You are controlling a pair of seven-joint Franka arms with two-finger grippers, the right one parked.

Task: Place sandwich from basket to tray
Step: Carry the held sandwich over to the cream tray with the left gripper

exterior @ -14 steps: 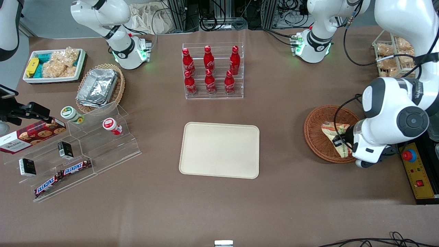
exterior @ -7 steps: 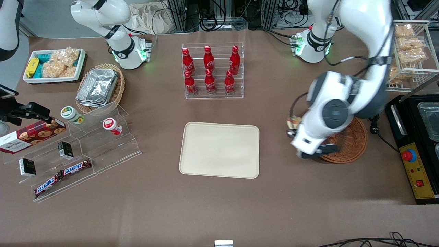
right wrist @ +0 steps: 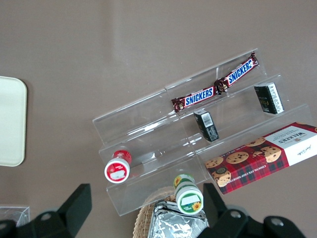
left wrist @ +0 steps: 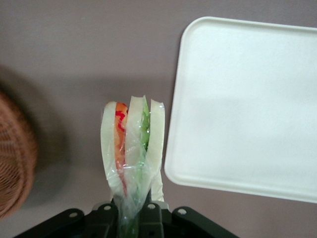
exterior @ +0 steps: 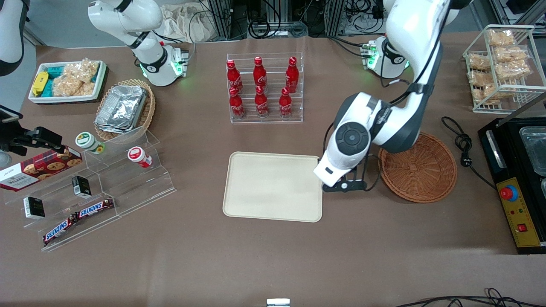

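Observation:
The sandwich (left wrist: 132, 147), a wrapped wedge of pale bread with red, orange and green filling, hangs in my gripper (left wrist: 132, 218), which is shut on its wrap. In the front view the arm's wrist covers the sandwich. There my gripper (exterior: 342, 186) is above bare table between the cream tray (exterior: 273, 186) and the reddish-brown round basket (exterior: 420, 168), close to the tray's edge. The basket holds nothing. In the left wrist view the tray (left wrist: 247, 99) lies just beside the sandwich, and the basket's rim (left wrist: 12, 158) shows farther off.
A clear rack of red cola bottles (exterior: 264, 87) stands farther from the camera than the tray. A wire rack of snack bags (exterior: 503, 68), a black cable (exterior: 463, 145) and a yellow control box (exterior: 518, 213) lie toward the working arm's end. A stepped acrylic shelf (exterior: 98, 183) stands toward the parked arm's end.
The arm lifted the sandwich out of the basket and swung it toward the tray, still moving at the tray's edge. The basket now lies uncovered and holds nothing.

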